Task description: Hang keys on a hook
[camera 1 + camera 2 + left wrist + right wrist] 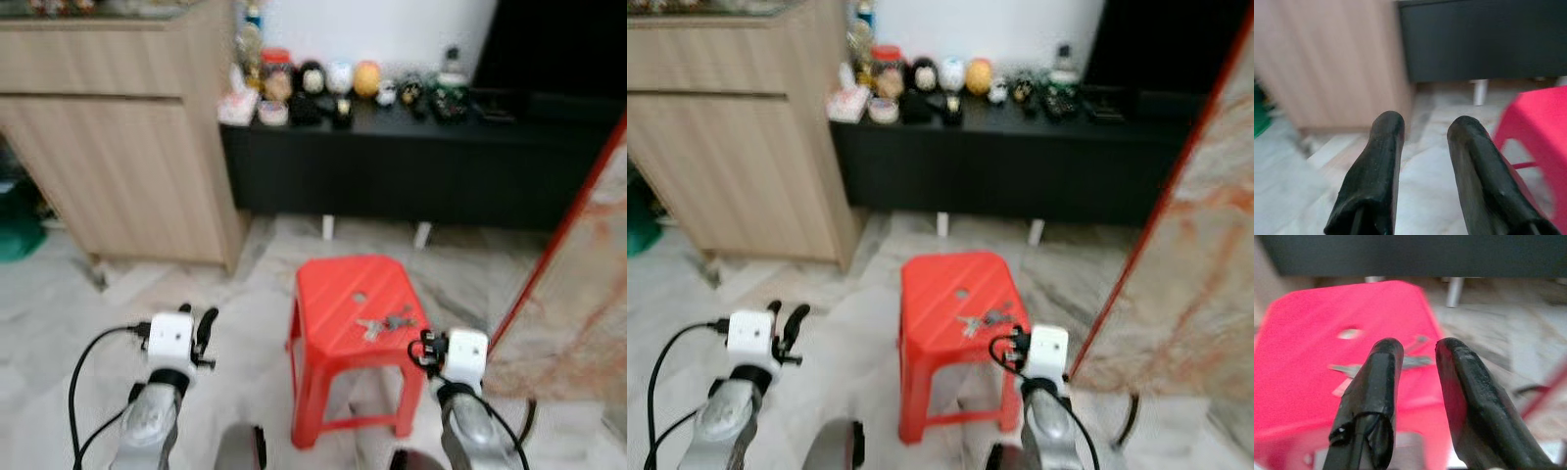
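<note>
A small bunch of silver keys (384, 325) lies flat on top of a red plastic stool (333, 294), toward its right side. My right gripper (1419, 350) hovers just short of the stool's near right corner, open, with nothing between its fingers; the keys (1344, 368) lie on the seat beyond its fingertips. My left gripper (1425, 127) is held low over the floor to the left of the stool, also open and empty. In the left eye view its black fingers (204, 328) point forward.
A light wooden cabinet (127, 147) stands at the left. A low black console (411, 166) carrying several figurines (323, 83) runs along the back wall. A marble panel with a red edge (578, 294) leans close on the right. Marble floor surrounds the stool.
</note>
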Robot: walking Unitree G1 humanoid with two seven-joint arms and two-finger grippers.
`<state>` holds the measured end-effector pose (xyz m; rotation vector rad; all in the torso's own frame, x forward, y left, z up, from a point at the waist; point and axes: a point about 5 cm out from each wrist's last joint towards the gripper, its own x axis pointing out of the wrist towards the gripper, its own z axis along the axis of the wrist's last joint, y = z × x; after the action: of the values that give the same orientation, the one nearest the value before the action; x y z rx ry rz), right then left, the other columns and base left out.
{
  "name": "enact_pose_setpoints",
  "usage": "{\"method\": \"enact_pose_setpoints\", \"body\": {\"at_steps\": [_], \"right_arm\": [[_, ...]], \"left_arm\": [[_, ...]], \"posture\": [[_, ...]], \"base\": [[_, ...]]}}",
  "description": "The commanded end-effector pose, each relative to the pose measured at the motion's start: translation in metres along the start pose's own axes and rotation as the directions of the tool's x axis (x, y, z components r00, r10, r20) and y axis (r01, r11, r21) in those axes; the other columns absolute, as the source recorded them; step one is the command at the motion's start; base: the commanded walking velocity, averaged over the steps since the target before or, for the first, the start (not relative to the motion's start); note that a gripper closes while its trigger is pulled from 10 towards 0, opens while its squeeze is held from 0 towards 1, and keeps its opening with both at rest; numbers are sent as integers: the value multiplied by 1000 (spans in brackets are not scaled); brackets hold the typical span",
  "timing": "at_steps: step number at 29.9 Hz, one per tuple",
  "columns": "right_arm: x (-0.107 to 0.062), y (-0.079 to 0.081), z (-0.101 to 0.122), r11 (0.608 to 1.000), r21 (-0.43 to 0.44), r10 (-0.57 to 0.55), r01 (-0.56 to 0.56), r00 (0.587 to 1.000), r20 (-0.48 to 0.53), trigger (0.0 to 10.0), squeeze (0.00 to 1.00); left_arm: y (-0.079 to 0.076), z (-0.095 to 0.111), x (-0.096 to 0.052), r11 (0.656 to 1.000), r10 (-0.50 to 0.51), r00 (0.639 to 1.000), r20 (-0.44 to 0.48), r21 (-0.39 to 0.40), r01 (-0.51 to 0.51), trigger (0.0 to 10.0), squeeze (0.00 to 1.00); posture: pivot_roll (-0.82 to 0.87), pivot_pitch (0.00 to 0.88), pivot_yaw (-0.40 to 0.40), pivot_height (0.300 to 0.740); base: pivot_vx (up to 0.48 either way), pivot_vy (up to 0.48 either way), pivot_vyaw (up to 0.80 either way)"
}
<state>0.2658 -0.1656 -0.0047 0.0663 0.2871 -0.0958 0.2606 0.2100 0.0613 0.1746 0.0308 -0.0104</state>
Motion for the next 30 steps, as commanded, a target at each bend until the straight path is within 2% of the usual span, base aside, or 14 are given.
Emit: {"method": "enact_pose_setpoints", "body": {"at_steps": [1,14,19,20,23,25,30], "right_arm": [[1,5,1,1000,-1,18,-18,1000,0,10000,0],[1,6,0,1000,-8,24,-24,1000,-7,10000,0],[2,5,-3,1000,8,18,-18,999,-44,10000,0],[2,4,-6,1000,-3,22,-22,997,-77,10000,0],[3,4,-7,999,-13,29,-30,996,-90,10000,0],[3,4,-10,993,-90,65,-77,989,-133,10000,0],[4,7,-13,986,-100,119,-137,979,-164,10000,0]], "left_arm": [[3,-2,-1,1000,9,1000,-14,-8,-9,10000,0],[4,-2,-1,1000,4,1000,-12,-11,-5,10000,0],[3,-3,-1,1000,2,1000,-14,-15,-2,10000,0],[2,-4,-1,1000,1,1000,-17,-18,-1,10000,0],[2,-5,-1,1000,1,1000,-18,-19,-1,10000,0],[1,-4,-2,1000,-2,1000,-18,-17,1,10000,0],[1,-4,-2,1000,-2,1000,-20,-14,2,10000,0]], "posture": [[93,6,-37,599],[94,8,-37,599],[87,10,-36,599],[86,10,-35,599],[88,12,-34,599],[89,13,-35,599],[85,15,-35,599]], "base": [[334,0,0],[343,0,0],[326,0,0],[0,0,0],[0,0,0],[0,0,0],[0,0,0]]}}
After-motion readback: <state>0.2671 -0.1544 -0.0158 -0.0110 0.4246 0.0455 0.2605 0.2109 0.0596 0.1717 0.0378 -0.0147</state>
